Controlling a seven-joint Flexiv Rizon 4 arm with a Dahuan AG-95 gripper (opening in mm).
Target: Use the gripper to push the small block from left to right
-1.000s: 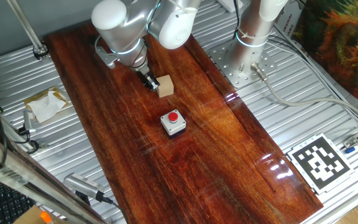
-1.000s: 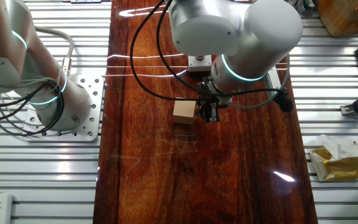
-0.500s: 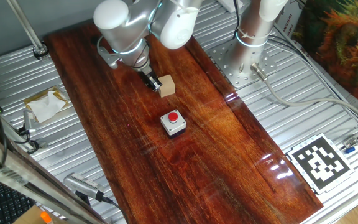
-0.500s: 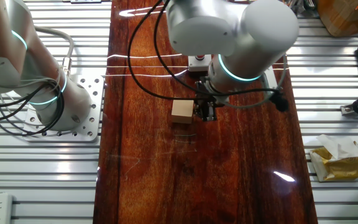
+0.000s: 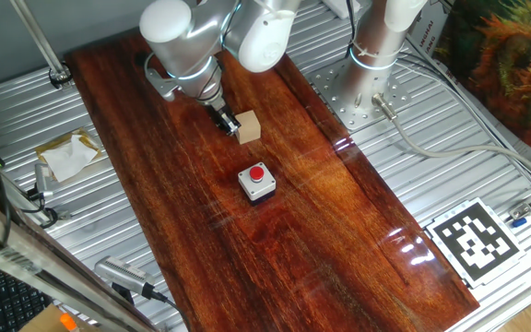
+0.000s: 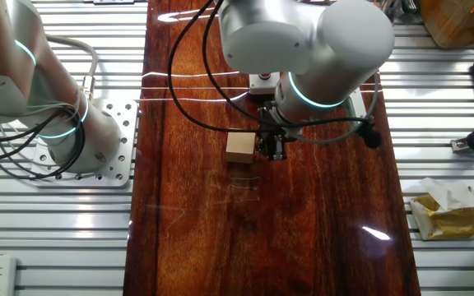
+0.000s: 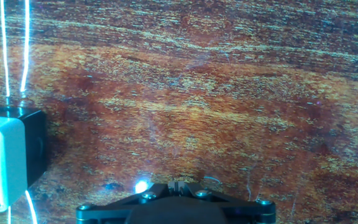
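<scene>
The small block [image 5: 247,127], a plain light-tan wooden cube, sits on the dark wooden board [image 5: 182,212]. My gripper [image 5: 223,120] is a narrow black tip, shut and empty, with its tip against the block's left side. In the other fixed view the block [image 6: 240,148] lies just left of the gripper [image 6: 271,148], touching it. In the hand view the shut fingertips [image 7: 176,185] show at the bottom edge over bare board; the block is out of that view.
A grey box with a red button [image 5: 257,182] stands on the board nearer the front, and shows at the left edge of the hand view [image 7: 5,158]. A fixed white-and-silver post [image 5: 381,41] stands right of the board. Crumpled paper [image 5: 67,157] lies left.
The gripper and the block have shifted together a little to the right in the first fixed view; most of that happened before half a second ago.
</scene>
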